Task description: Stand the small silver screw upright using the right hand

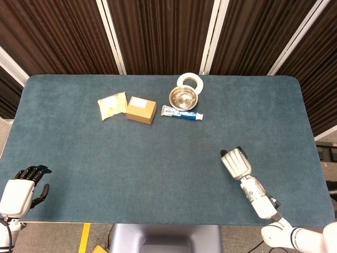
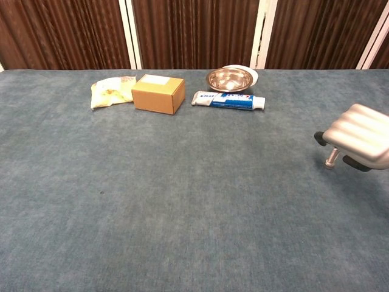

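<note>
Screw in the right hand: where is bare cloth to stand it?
Bare cloth lies right under the right hand holding the screw, and across the middle. The far edge is crowded: packet, box, toothpaste, bowl.
</note>
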{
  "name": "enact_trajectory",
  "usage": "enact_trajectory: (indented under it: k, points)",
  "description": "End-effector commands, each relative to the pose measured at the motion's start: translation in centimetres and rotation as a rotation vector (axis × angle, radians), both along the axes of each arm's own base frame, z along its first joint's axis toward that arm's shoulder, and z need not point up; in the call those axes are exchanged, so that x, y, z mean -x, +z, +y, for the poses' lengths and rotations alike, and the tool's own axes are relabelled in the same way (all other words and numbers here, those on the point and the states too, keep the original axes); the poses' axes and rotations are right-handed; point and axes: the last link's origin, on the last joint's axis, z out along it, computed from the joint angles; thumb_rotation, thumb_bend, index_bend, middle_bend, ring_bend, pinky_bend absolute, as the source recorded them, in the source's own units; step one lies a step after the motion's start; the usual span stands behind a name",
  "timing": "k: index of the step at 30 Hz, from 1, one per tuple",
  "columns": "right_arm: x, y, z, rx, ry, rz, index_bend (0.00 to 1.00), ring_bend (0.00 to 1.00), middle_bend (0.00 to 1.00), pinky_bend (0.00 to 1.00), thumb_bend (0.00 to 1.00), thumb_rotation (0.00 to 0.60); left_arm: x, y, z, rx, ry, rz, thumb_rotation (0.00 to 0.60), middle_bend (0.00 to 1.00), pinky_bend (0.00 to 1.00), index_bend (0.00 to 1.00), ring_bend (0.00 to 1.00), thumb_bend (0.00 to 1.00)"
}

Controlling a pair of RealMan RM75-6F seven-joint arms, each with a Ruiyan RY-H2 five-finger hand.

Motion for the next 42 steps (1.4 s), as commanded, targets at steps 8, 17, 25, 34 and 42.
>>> enact_trajectory:
  k: [8, 17, 25, 34, 42]
  points:
    - [-0.5, 2.4, 1.9, 0.079, -0.13, -0.116, 0.37, 0.93, 0.95, 0.83, 0.37, 0.6, 0.0, 0.0, 0.0, -0.001, -0.001, 0.001, 0.6, 0.3, 0.38, 0.35, 0.28, 0.45]
    - [-1.7, 6.6, 4.4, 0.16, -0.172, -0.371, 0.35, 0.77, 0.71, 0.81, 0.23, 0.6, -0.1, -0.1, -0.1, 0.004, -0.002, 0.005, 0.6, 0.3, 0.38, 0.35, 0.28, 0.45]
    - [0.9, 9.7, 6.6, 0.185, -0.257, -0.707, 0.29, 0.22, 0.32, 0.44, 0.21, 0.6, -0.2, -0.2, -0.1, 0.007, -0.009, 0.0, 0.6, 0.3, 0.38, 0.35, 0.28, 0.45]
    - [4.5, 12.6, 9.8, 0.265, -0.301, -0.863, 0.05, 0.01, 0.06, 0.21, 0.2, 0.6, -0.1, -0.1, -0.1, -0.002, -0.007, 0.0, 0.6, 0.3, 0.38, 0.35, 0.28, 0.45]
    - [4.9, 12.6, 10.8, 0.258, -0.328, -0.815, 0.0, 0.0, 0.0, 0.17, 0.15, 0.6, -0.3, -0.3, 0.0, -0.052, -0.008, 0.013, 0.6, 0.3, 0.38, 0.35, 0.29, 0.45]
